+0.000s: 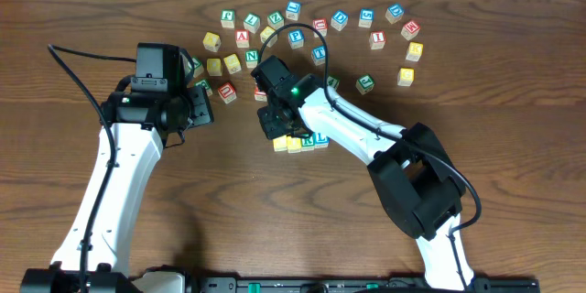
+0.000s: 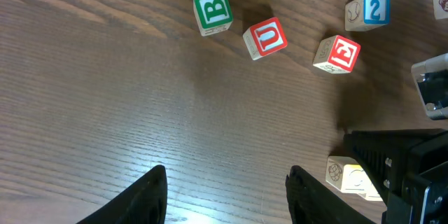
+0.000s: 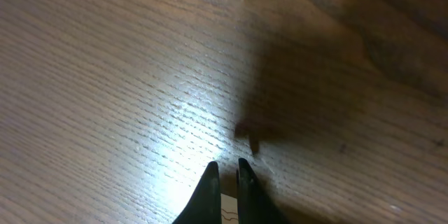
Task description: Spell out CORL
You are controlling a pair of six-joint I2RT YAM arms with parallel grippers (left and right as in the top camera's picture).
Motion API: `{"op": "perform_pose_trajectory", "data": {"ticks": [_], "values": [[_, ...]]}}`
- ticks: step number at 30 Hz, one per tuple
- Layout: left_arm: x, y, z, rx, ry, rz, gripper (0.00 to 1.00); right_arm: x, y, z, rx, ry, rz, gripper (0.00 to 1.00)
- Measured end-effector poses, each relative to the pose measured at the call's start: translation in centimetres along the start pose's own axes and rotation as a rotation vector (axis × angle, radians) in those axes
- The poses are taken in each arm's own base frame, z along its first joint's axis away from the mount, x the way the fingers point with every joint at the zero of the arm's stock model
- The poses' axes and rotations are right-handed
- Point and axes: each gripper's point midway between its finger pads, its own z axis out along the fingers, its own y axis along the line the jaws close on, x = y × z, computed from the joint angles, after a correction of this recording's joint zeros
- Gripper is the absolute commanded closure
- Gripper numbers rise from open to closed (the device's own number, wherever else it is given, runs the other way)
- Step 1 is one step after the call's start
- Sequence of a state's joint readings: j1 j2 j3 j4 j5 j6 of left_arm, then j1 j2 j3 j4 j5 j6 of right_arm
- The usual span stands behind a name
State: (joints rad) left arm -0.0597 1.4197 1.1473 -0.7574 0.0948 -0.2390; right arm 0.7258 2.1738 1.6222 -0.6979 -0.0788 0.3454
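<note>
Lining up side by side are four cubes.

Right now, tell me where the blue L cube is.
Overhead, the blue L cube ends the short row near mid-frame, immediately right of the green R cube.

table: dark brown wood grain | light: bright glare patch

Characters on the wooden cubes — five readable
Left wrist view: green-framed B cube; just right of it, red-framed U cube; farther right, blue-framed 2 cube. Overhead, well apart from the B cube — R cube and L cube, side by side.
</note>
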Motion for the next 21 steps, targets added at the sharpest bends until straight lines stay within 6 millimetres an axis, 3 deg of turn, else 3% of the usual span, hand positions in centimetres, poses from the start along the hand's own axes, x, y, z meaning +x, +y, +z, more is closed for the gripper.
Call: {"op": "perform_pose_trajectory", "data": {"ticks": [9,21], "values": [[-0.2,0.0,0.0,-0.001,-0.008,0.000,0.46,-1.3,0.7,-0.7,-0.020,-0.037,-0.037,0.94],[-0.3,0.3,0.0,-0.020,-0.014,0.000,0.46,-0.2,0.0,-0.7,0.012,0.006,0.023,0.95]]}}
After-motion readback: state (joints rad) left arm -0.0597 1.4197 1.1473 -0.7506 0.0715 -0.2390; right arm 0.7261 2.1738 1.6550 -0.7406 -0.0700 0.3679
